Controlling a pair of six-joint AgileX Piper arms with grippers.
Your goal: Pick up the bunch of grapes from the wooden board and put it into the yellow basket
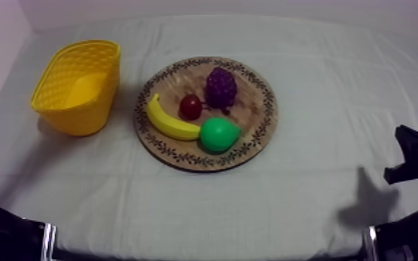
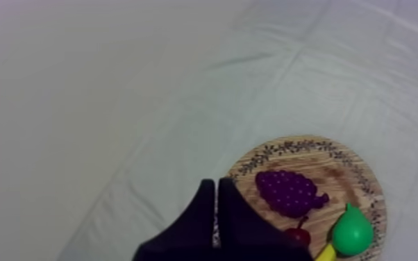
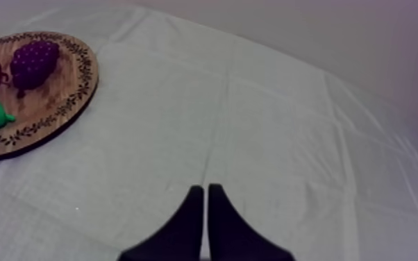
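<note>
Table: a grey-white cloth point(image 1: 309, 187) is covering it.
Board: a round wooden board with a patterned rim point(image 1: 257, 94) is lying mid-table.
Basket: a yellow woven-look plastic basket point(image 1: 80, 111) is standing just left of the board, apart from it.
Banana: a yellow toy banana point(image 1: 170, 125) is lying at the board's left front.
Pear: a green toy pear point(image 1: 219, 135) is touching the banana's end.
Grapes: a purple bunch of grapes point(image 1: 221, 87) is sitting on the board's far side, beside a small red fruit point(image 1: 190, 107).
Left gripper point(image 2: 216, 184): fingers pressed together, held high above the table.
Right gripper point(image 3: 205, 189): fingers pressed together, hanging over bare cloth, well apart from the board.
</note>
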